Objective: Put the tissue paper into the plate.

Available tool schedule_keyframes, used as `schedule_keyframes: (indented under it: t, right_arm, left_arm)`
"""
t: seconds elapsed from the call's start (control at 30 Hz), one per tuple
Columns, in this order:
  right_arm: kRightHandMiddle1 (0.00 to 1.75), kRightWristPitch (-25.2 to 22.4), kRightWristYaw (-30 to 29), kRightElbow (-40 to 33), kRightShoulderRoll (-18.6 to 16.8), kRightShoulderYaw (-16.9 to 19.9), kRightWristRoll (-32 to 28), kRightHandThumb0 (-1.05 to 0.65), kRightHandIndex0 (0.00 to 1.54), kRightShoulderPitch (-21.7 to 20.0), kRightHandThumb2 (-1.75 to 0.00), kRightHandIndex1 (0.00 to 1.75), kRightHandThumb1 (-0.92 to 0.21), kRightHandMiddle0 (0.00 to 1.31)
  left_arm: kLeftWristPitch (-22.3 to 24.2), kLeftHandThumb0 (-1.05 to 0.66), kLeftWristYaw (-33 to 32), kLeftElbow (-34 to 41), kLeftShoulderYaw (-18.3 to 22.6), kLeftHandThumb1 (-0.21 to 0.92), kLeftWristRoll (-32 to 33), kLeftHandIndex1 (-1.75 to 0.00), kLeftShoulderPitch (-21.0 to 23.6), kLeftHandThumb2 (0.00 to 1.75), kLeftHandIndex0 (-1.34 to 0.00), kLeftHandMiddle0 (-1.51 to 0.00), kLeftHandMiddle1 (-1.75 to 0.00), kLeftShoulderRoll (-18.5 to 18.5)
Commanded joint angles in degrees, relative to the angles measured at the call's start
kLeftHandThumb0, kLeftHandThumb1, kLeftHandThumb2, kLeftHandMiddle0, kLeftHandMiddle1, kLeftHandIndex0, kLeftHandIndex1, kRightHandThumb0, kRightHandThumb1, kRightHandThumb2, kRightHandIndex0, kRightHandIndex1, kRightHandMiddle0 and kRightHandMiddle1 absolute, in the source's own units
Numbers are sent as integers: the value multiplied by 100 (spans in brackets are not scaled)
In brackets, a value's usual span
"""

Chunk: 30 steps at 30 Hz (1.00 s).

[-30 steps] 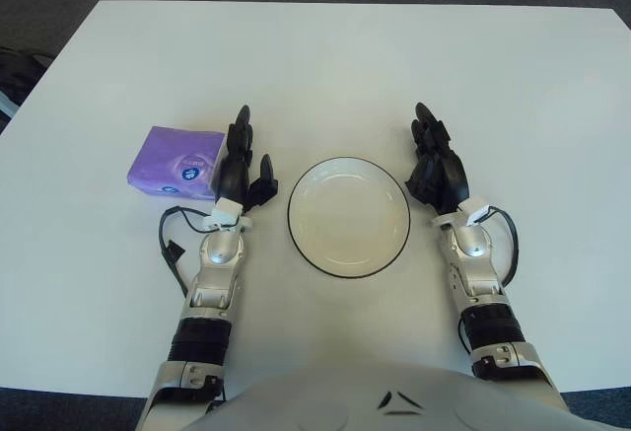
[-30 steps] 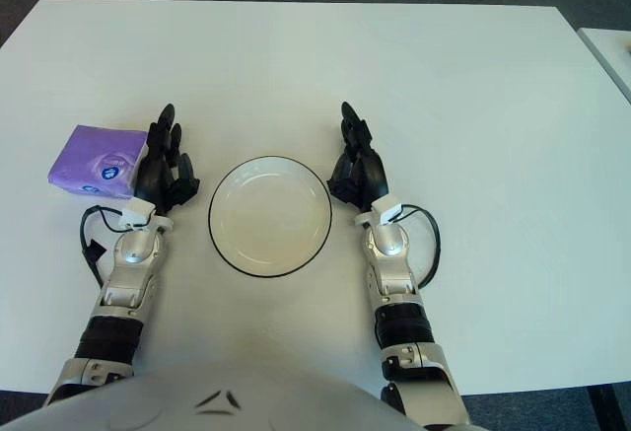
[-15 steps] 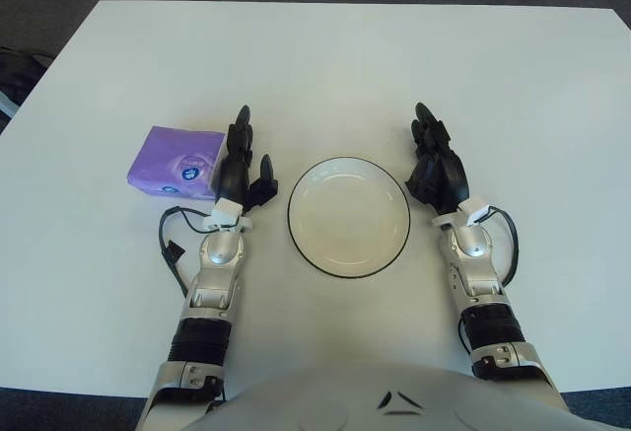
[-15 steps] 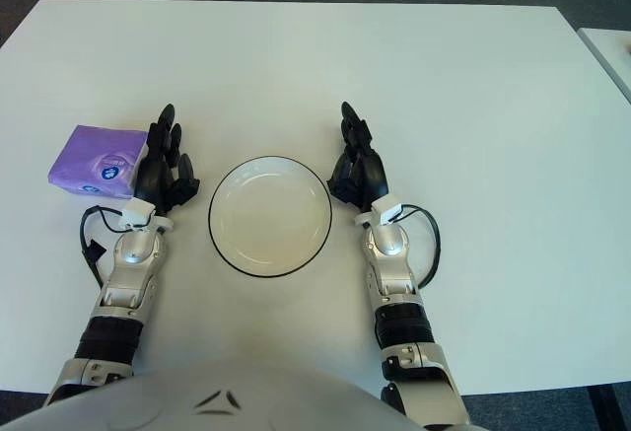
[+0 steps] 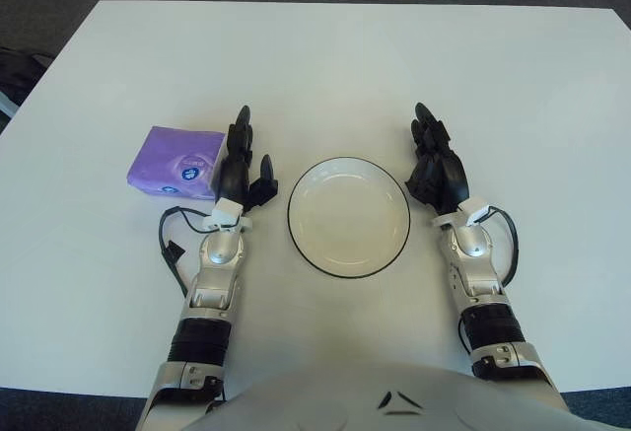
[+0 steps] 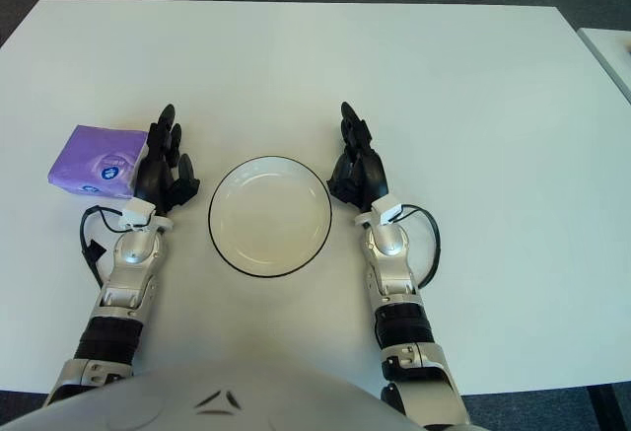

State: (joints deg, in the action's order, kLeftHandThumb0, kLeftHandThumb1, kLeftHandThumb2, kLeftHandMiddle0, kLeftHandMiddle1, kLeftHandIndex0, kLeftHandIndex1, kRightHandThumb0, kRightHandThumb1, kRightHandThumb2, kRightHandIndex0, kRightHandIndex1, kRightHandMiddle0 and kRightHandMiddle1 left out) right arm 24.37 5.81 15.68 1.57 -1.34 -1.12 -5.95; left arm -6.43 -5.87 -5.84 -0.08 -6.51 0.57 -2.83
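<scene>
The white table [image 5: 325,66] is a smooth matte slab whose far and side edges show against dark floor; wide bare surface runs from the plate toward twelve o'clock and out past three o'clock. The plate [image 5: 348,167] is round, glossy, cream-white with a thin dark rim, sitting between the two hands with nothing in it. The tissue paper [image 5: 175,162], a soft purple plastic-wrapped packet with a small round label, lies flat at about nine to ten o'clock from the plate, well inside the table's left edge. The left hand [image 5: 242,167], black-fingered with fingers extended and holding nothing, sits between packet and plate, its fingers just beside the packet's right edge. The right hand [image 5: 437,167] shows at three o'clock of the plate, fingers stretched forward, also holding nothing. Compared with a second ago nothing has shifted: hands, packet and plate match exactly
</scene>
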Motion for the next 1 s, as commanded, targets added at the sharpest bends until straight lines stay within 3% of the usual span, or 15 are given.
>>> schedule_keyframes:
  t: [0.0, 0.23, 0.57, 0.97]
  right_arm:
    - [18, -419, 14, 651, -61, -57, 28, -82, 9, 669, -110, 0, -92, 0]
    - [17, -387, 7, 676, -76, -71, 44, -82, 9, 657, -110, 0, -92, 0]
    - [17, -342, -9, 769, -132, -92, 49, -83, 9, 597, -111, 1, -92, 0]
    - [18, -365, -101, 922, -242, -128, 71, -82, 10, 479, -110, 1, -92, 0]
  left_arm:
    - [216, -79, 28, -133, 17, 92, -37, -19, -259, 87, 0, -16, -1, -40]
    - [182, -79, 45, -83, 34, 92, -40, -20, -262, 87, 0, -17, -1, -83]
    - [634, -77, 343, 1398, 350, 92, 69, -27, -322, 89, 0, -19, -1, -481]
    - [138, -74, 357, 2143, 596, 92, -251, -20, -59, 92, 0, -18, -1, -950]
